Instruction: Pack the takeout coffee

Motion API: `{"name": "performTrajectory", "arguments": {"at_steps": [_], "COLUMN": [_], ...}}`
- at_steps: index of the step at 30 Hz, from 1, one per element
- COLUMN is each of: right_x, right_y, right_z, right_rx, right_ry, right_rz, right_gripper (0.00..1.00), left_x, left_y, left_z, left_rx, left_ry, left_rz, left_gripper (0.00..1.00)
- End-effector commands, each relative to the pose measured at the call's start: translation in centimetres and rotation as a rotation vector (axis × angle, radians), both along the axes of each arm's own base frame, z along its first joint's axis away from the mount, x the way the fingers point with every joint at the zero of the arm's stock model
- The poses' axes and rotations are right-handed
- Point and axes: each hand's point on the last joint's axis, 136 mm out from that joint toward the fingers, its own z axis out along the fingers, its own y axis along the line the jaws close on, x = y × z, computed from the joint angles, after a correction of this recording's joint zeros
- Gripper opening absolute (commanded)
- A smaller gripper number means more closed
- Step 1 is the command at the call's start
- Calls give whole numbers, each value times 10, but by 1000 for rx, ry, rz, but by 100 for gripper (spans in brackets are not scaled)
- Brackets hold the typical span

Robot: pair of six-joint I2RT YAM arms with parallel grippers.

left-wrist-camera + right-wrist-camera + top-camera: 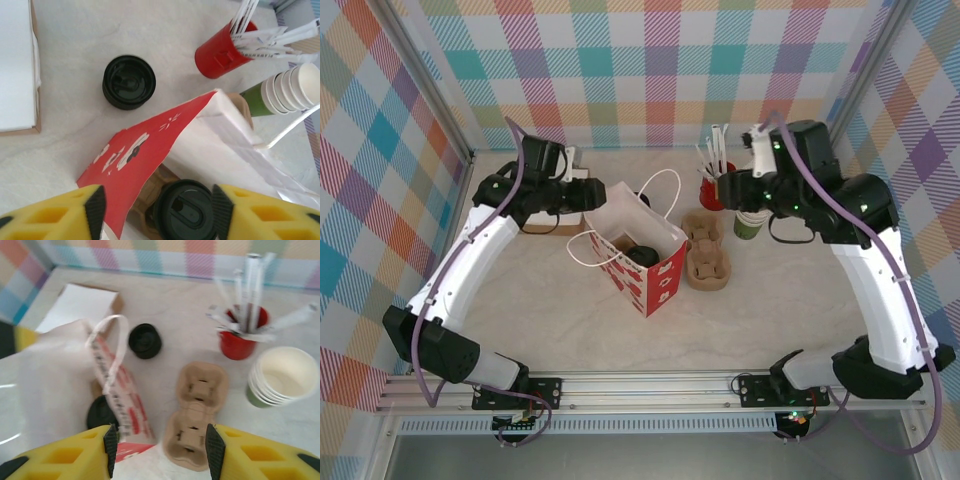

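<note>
The takeout coffee (187, 210) stands inside the open red-and-white paper bag (638, 262), and only its round black lid (642, 254) shows; it seems to rest in a brown carrier. My left gripper (159, 212) is open above the bag's back corner (595, 195), with the bag's red wall (135, 160) and the lid between its fingers, touching neither. My right gripper (157, 450) is open above the near end of the empty brown cup carrier (196, 412), up by the red cup (725, 185). In the blurred right wrist view the coffee's lid (101, 413) peeks from inside the bag.
A loose stack of black lids (129, 82) sits on the table behind the bag. The red cup of white straws (712, 188) and the stack of lidless cups (750, 222) stand at back right. A flat box of white napkins (82, 302) lies at back left.
</note>
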Motion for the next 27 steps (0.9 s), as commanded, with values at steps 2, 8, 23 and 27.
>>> {"name": "performTrajectory", "arguments": {"at_steps": [2,8,23,27], "right_x": [25,68,169,186], "right_y": [-24,-35,-63,-64], "right_z": [-18,-54,-119,-137], "right_rx": [9,4,-58,-31], "right_ry": [16,55,154,216], "right_rz": [-66,-119,-305,-309], "right_gripper": [53,54,55,55], "left_x": [-4,-14,-59,-62], "left_y": [9,26,77,79], "left_z": [39,53,63,61], "left_rx": [-14,17,92,100], "left_ry": [-100,-165,-297,-296], "left_rz": [39,83,210,213], "left_gripper": [69,79,94,95]}}
